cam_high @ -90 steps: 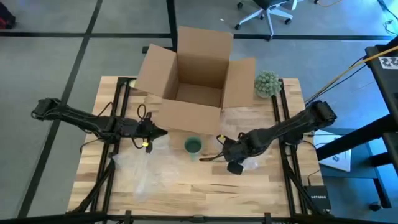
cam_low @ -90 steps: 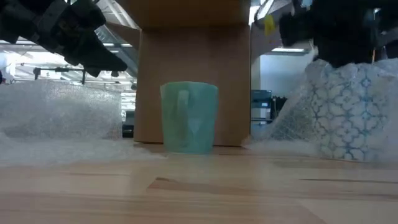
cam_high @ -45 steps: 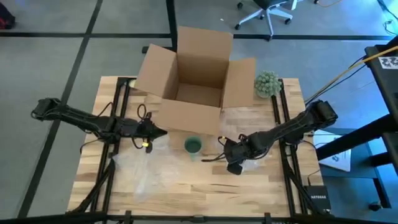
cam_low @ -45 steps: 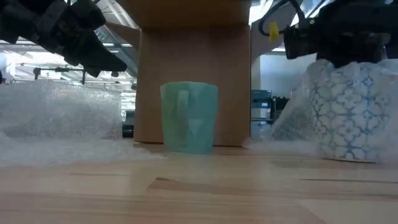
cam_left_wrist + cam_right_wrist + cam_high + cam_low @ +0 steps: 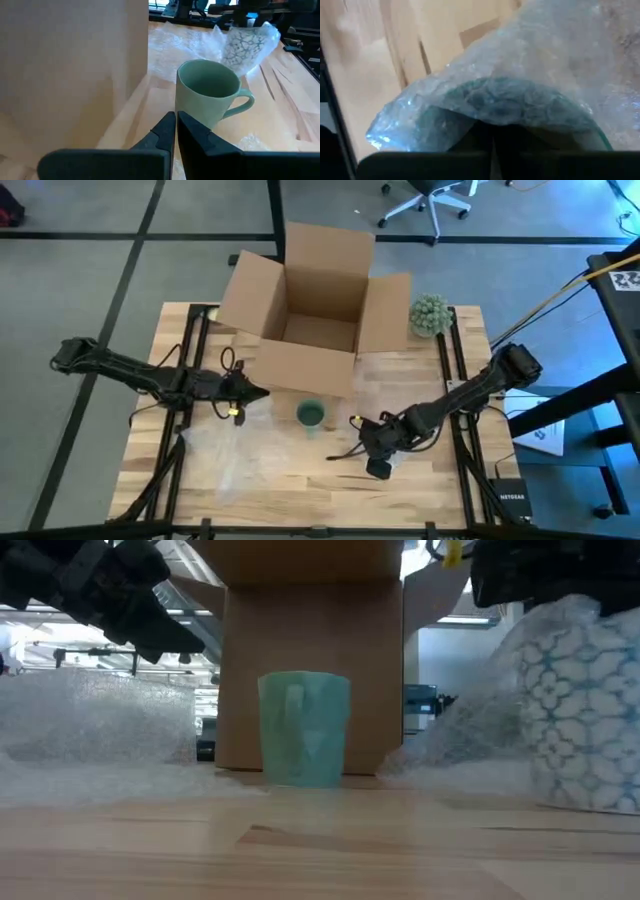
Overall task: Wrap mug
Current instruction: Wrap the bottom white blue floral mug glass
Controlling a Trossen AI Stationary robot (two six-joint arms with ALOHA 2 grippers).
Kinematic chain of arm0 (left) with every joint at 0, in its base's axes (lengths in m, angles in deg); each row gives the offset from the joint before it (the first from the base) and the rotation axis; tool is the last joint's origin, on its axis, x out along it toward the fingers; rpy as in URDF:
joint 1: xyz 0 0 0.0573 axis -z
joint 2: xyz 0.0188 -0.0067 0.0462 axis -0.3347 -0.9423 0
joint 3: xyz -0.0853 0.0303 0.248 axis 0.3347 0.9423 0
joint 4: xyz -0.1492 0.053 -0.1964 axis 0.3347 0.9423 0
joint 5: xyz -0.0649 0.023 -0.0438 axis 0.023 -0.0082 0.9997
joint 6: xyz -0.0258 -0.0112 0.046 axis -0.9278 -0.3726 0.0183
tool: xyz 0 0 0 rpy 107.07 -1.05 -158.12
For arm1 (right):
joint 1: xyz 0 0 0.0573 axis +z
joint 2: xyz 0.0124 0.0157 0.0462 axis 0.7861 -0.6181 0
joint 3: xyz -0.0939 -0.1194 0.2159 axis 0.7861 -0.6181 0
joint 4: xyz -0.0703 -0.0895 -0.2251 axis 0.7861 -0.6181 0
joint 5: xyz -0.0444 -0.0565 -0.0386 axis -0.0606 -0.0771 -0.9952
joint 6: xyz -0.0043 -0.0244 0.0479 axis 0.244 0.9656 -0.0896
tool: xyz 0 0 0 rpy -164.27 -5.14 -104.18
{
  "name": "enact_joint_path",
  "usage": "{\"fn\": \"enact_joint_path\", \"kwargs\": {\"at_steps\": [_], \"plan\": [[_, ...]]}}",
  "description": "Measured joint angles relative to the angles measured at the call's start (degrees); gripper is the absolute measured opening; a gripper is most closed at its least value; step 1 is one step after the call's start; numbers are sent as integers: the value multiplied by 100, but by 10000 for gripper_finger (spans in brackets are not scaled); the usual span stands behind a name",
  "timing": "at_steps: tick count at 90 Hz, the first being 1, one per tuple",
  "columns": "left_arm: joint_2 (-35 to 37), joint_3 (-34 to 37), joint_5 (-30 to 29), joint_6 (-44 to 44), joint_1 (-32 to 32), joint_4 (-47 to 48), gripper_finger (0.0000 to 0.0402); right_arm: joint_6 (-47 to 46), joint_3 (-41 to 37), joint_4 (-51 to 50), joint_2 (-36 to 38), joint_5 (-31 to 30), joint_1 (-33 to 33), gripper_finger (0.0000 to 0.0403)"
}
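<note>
A pale wooden surface (image 5: 300,480) stands on a grey floor, with an open cardboard box (image 5: 310,305) at its twelve o'clock edge and a small green plant (image 5: 430,314) at about one o'clock. A plain green mug (image 5: 310,414) stands upright near the centre, just in front of the box wall; the low view shows it unwrapped with the box behind it. A loose sheet of bubble wrap (image 5: 225,450) lies spread toward eight o'clock of that mug. The left claw (image 5: 258,393) hangs at nine o'clock of the green mug, a little apart from it, its two fingers pressed together with nothing between them in the left wrist view. At about four o'clock of the green mug, the right claw (image 5: 372,442) sits over a blue-patterned mug (image 5: 588,710) swathed in bubble wrap, which stands upright on the wood. The right wrist view shows wrap and the mug's rim hard against the fingers, so it appears to be clamped on the wrapped mug, though the fingertips themselves are hidden.
</note>
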Motion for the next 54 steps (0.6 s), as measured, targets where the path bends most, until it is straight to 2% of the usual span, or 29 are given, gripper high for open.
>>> {"fn": "enact_joint_path", "kwargs": {"at_steps": [22,35,43,54], "plan": [[-2,1,-2,-17,0,3,0,420,1010,-1315,360,-18,-57,1],[-2,0,-4,-17,0,4,0,323,1580,-2585,584,-694,-57,1],[-2,1,-2,-17,0,4,0,77,1605,-3154,746,-1210,-142,1],[0,0,-2,-17,0,4,0,-40,1176,-3306,1023,-1382,-520,25]]}}
